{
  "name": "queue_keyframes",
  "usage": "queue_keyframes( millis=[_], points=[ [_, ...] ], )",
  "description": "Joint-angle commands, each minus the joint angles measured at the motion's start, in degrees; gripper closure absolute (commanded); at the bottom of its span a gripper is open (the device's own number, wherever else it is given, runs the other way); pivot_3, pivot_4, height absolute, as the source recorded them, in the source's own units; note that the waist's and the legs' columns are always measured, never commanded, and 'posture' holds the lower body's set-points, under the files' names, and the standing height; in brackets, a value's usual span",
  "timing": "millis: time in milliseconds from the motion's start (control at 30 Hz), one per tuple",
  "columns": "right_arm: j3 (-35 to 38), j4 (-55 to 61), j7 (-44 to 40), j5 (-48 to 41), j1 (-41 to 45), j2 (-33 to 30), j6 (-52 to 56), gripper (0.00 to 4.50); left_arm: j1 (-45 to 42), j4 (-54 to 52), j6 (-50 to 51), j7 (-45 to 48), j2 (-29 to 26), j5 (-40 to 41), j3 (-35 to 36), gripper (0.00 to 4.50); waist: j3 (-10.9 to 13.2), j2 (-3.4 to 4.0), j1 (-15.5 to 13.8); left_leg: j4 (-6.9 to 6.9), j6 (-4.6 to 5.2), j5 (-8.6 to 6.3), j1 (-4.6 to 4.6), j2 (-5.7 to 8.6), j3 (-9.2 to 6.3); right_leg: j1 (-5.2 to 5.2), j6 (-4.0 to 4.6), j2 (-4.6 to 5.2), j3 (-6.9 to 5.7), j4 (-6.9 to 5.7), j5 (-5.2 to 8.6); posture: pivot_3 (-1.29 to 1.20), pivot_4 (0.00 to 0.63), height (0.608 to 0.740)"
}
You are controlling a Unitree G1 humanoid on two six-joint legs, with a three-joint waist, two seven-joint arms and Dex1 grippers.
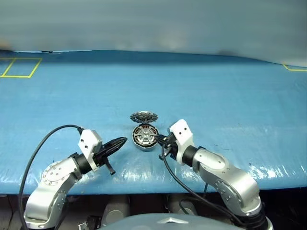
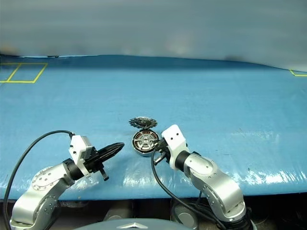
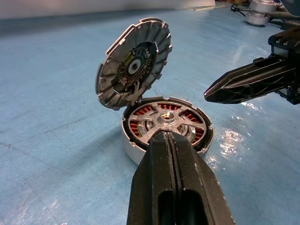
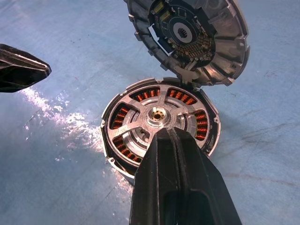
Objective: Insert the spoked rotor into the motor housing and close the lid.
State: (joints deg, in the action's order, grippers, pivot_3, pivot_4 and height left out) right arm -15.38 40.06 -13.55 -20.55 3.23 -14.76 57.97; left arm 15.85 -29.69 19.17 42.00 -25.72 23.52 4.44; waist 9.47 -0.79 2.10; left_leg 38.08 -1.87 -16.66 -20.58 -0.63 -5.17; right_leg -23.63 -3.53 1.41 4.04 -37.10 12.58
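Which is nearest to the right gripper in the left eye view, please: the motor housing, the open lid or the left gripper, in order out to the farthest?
1. The motor housing, with the spoked rotor seated in it, lies right at the tips of the right gripper, on its left.
2. The lid stands open just beyond the housing.
3. The left gripper is farthest, across the housing to the left.

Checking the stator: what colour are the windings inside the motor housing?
Copper-orange, between the silver spokes in the motor housing; clearest in the right wrist view.
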Motion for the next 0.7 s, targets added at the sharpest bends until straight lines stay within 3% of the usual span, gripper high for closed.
queue_keyframes(
  millis=[33,367,700],
  points=[
    [-0.2,-0.5,1.3,0.4,1.4,1.4,0.3,4.50,1.5,1.0,-6.3,-0.1,0.6,-1.7,0.6,4.47,0.0,0.00,0.0,0.00,0.00,0.00,0.00,0.01,0.00,0.00,0.01,0.01,0.00,0.00,0.00,0.00,0.150,0.740],
    [-2.3,-1.7,0.7,-2.0,2.3,4.4,3.3,4.50,4.5,2.3,-9.7,0.9,-0.3,-2.8,-1.1,4.47,0.0,0.02,0.2,-0.08,0.01,-0.01,-0.03,-0.02,0.01,-0.03,0.00,-0.01,-0.01,0.09,0.02,0.00,0.150,0.740],
    [-3.8,-10.1,1.2,-0.4,3.9,7.6,0.7,4.50,6.2,5.2,-15.5,0.2,2.1,-4.0,-2.1,4.47,0.0,0.03,0.5,-0.10,0.01,-0.01,-0.03,-0.02,0.02,-0.03,0.00,0.00,0.00,0.12,0.02,0.00,0.150,0.740]
  ],
)
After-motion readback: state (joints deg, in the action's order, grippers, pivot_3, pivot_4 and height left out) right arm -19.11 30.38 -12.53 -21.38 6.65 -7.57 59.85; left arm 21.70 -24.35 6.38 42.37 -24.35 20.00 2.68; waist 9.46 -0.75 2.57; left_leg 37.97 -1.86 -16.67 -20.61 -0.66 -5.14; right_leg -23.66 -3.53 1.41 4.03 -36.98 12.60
